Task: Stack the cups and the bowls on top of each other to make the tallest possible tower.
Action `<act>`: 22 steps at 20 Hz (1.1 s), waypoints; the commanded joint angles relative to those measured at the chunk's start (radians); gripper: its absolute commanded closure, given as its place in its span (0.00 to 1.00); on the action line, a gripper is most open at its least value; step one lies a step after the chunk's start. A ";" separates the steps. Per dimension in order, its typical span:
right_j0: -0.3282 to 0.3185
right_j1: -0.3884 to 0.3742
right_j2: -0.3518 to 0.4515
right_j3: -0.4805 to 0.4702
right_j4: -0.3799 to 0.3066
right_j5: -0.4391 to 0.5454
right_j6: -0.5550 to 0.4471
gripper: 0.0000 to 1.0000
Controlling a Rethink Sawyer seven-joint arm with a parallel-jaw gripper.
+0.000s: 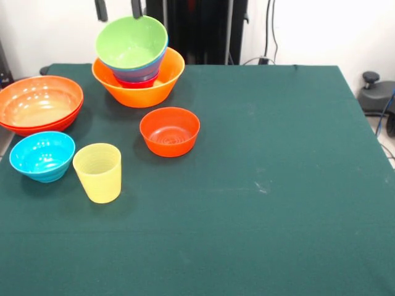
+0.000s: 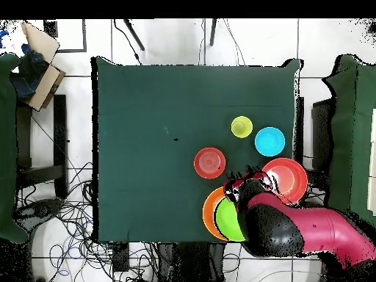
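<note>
Gripper (image 1: 118,9) jaws spread open, lime green bowl (image 1: 131,42) tilted just below them, topping the tower (image 1: 138,77)

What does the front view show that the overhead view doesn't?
Front only: the tower's layers, a lime green bowl over blue and red bowls in the large orange bowl, with the gripper tips above. Overhead only: the arm covering part of the tower. Both: cup, cyan bowl, small red-orange bowl.
</note>
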 commanded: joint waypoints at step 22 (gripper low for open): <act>-0.050 0.405 -0.207 -0.030 -0.372 -0.127 0.060 0.00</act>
